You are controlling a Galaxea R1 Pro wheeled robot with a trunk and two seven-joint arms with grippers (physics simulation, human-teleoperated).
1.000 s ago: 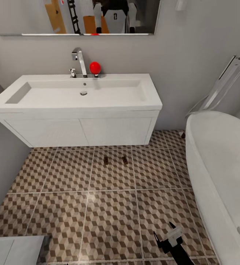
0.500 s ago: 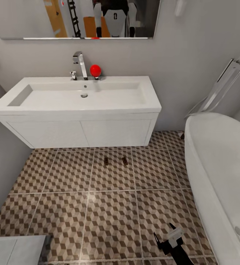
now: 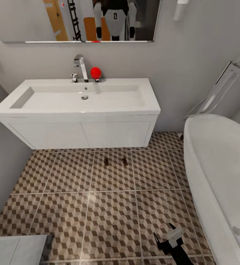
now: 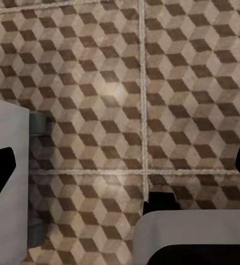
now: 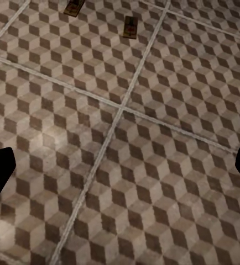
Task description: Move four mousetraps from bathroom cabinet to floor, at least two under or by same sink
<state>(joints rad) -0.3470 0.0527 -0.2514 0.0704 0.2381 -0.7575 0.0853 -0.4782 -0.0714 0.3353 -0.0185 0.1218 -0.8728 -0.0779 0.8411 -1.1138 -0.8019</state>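
Two mousetraps (image 3: 106,161) (image 3: 124,161) lie side by side on the cube-patterned bathroom floor (image 3: 109,217), just in front of the white sink unit (image 3: 79,99). In the right wrist view the same mousetraps (image 5: 74,6) (image 5: 130,26) lie well ahead of the fingers. My right gripper (image 3: 166,234) hangs low over the tiles near the tub, open and empty (image 5: 120,171). My left gripper (image 4: 120,171) is open over bare tiles, with nothing between its fingers. The cabinet is in view.
A white bathtub (image 3: 215,165) takes up the right side. A grey wall (image 3: 2,162) closes the left. A red ball (image 3: 95,72) sits by the tap (image 3: 79,64), below a mirror (image 3: 79,18). A grey-white cabinet shows at the lower left.
The whole head view has shifted slightly, with sink and mirror sitting lower in the picture. The mousetraps and my right gripper keep their places.
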